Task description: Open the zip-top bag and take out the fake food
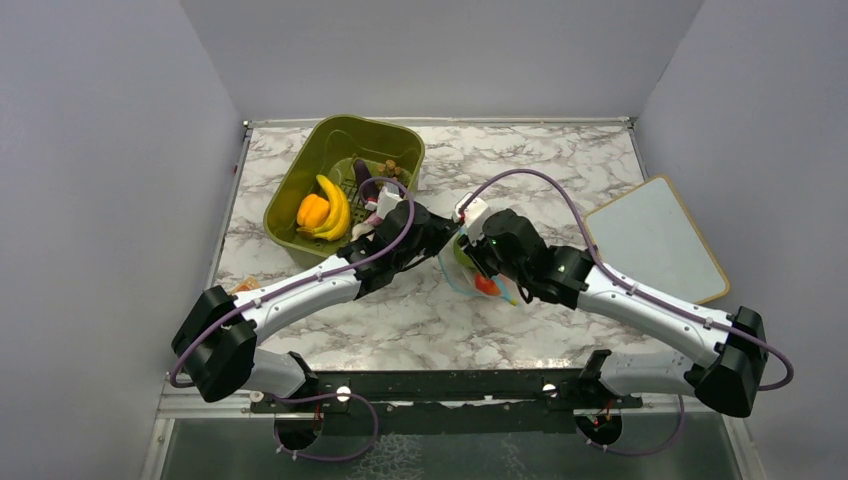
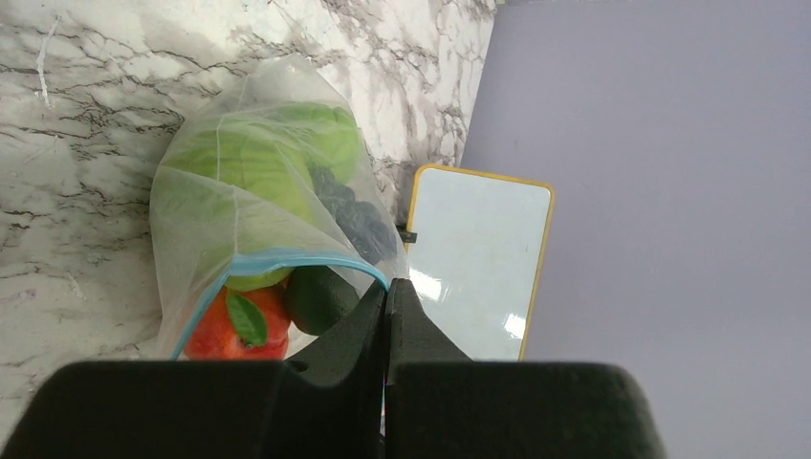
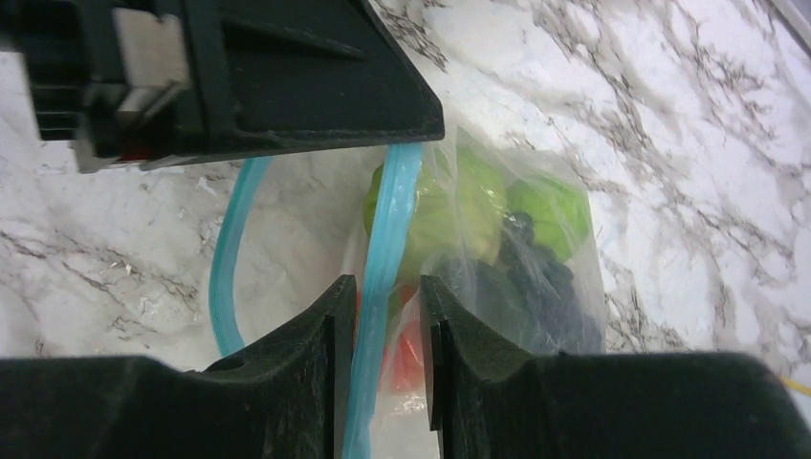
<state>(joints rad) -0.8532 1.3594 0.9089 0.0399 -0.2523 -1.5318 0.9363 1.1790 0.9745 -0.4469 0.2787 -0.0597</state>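
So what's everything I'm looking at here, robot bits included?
zip-top bag: one, clear with teal zipper strip, table centre, between the hands
fake food: several pieces, green, red and dark purple, inside the bag
bin: one, olive green, back left of table
banana bunch: one, yellow, in the bin
pepper: one, orange, in the bin beside the bananas
board: one, pale with yellow rim, table's right side
table: one, white-grey marble
left hand: one, black, shut on the bag's mouth
right hand: one, black, open, straddling the zipper strip
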